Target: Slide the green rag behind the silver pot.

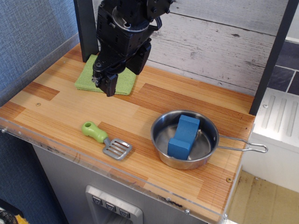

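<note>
Textured green rag [91, 77] under black gripper [103, 85]

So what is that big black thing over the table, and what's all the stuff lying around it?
That black thing is a robot arm. At its bottom end is its gripper, with fingers for grabbing or pushing things. There is just one picture, taken from above and in front of the wooden table, looking down at it.

The arm's tip is down at the green rag, a folded cloth at the back left. I can't tell if the fingers are open or shut, or whether they pinch the cloth.

Near the front lies a spatula with a green handle. To the right sits the silver pot with a thin wire handle, and inside it there's a blue block leaning on the rim.
</note>
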Controlling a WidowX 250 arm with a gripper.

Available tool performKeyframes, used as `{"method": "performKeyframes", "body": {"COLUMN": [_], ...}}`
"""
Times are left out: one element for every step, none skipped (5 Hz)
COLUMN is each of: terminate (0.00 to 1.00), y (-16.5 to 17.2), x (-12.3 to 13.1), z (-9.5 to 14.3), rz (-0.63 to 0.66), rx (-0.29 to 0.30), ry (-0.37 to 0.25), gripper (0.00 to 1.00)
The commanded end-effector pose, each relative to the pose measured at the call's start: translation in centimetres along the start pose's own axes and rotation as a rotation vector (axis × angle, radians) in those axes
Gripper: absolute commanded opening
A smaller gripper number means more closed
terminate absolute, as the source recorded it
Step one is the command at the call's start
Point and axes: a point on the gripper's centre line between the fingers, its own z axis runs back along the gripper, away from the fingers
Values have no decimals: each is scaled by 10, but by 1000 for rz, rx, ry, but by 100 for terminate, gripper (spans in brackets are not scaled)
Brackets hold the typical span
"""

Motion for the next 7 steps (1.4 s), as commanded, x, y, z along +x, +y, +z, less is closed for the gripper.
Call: {"method": "performKeyframes", "body": {"terminate": [0, 0, 0, 0, 0, 0, 0], "y": [0, -6, -13, -21, -33, -46, -59], "x": [0, 23, 44, 66, 89, 105, 113], "z": [0, -7, -18, -27, -44, -59, -72], "rz": [0, -76, -171, -251, -381, -530, -636], "rx": [0, -10, -8, -30, -71, -89, -75], "ry": [0, 17, 32, 57, 120, 143, 146], "gripper": [100, 100, 100, 100, 100, 100, 100]}}
